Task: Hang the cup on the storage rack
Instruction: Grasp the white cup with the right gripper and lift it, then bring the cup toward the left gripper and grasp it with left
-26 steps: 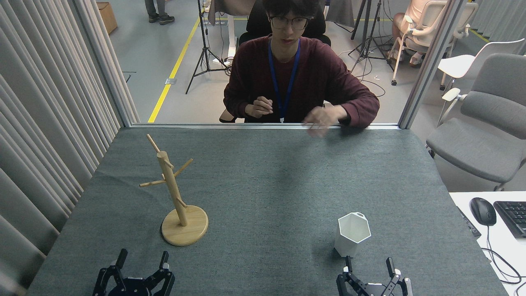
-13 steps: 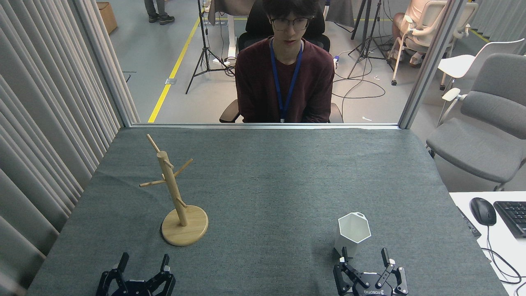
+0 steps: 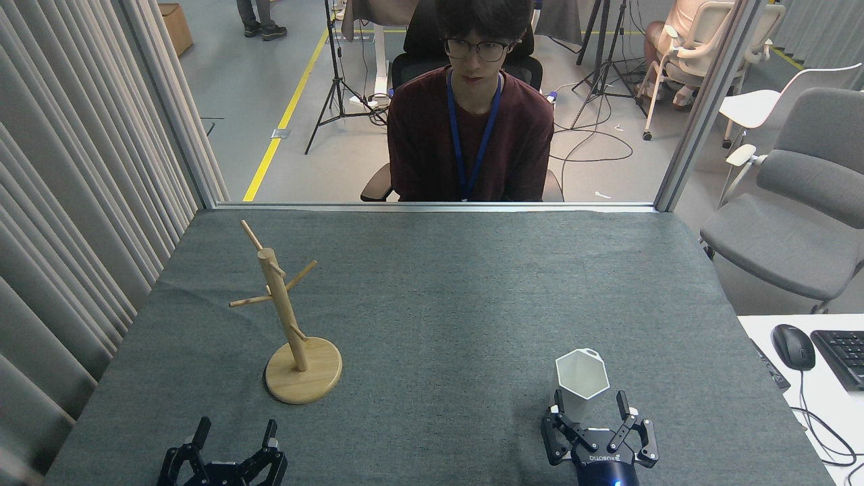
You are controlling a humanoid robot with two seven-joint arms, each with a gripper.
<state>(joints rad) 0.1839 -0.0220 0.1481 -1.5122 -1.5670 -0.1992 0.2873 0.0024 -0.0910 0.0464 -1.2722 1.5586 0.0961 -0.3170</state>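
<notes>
The white cup (image 3: 580, 379) with a hexagonal rim stands upright on the grey table cloth at the front right, its small loop tab at the far side of the rim. My right gripper (image 3: 591, 403) is open just in front of it, its fingertips reaching to either side of the cup's lower part. The storage rack (image 3: 290, 322), a light wooden tree with a round base and thin angled pegs, stands at the left. My left gripper (image 3: 235, 429) rests open at the front edge, below the rack's base, with nothing between its fingers.
A person in a dark red top sits behind the table's far edge (image 3: 432, 208). Curtains (image 3: 74, 202) line the left side. At the right stand a grey chair (image 3: 796, 202) and a white desk with a mouse (image 3: 793, 347) and keyboard.
My right gripper has moved forward to the cup, its fingers now flanking it. The person has drawn both hands back from the table edge. The left gripper barely moved.
</notes>
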